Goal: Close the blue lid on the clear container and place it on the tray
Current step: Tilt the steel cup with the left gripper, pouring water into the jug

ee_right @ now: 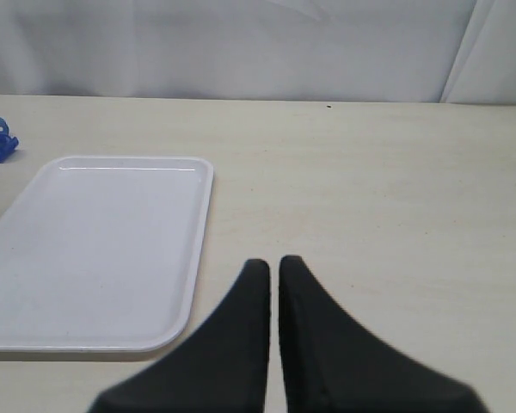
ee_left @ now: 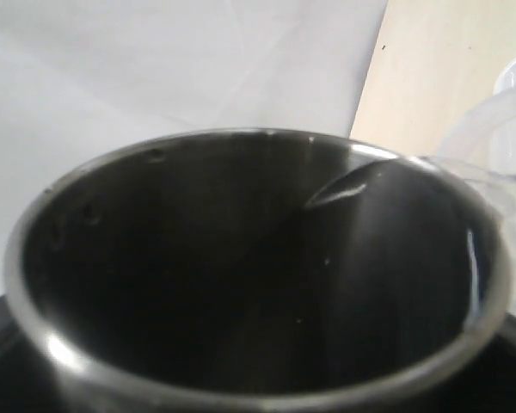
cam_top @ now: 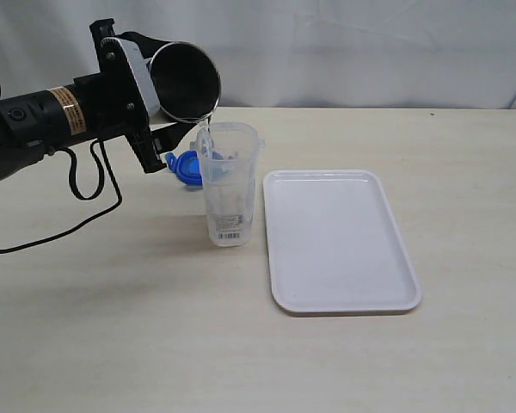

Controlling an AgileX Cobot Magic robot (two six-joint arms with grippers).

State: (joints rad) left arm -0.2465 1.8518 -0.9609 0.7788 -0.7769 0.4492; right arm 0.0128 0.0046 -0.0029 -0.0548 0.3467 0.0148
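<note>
Tray (cam_top: 340, 245): flat on the bench (cam_top: 112, 344), just beside the clear container (cam_top: 230, 202) on its right in the exterior view, not touching it. Nothing on it.

Clear container: upright, mouth open, no lid on. Fill level hard to read through the wall.

Right fingers (ee_right: 249, 344): pressed together, empty, hovering low over the bench beyond the tray from the container.

Blue lid (cam_top: 186, 166): lying on the bench just behind the container, partly hidden by it.

Left fingers (cam_top: 150, 142): spread wide and clamped on the steel cup (cam_top: 185, 82), which is tipped hard over, its lip right above the container's left rim. A thin stream of water (cam_top: 205, 129) runs from lip to mouth.

Judgement: the step in hand is the pour. Closing the lid and placing on the tray are both not yet begun.

Doing it well:
- Keep the lip over the mouth, since the stream enters close to the rim.
- Tilt slowly. The container is tall and narrow, so a nudge could topple it.
- Right the cup fully before drawing away from the container.
- Set the cup down clear of the lid.
- For lidding, steady the container with the idle fingers, square the lid up, then press.
</note>
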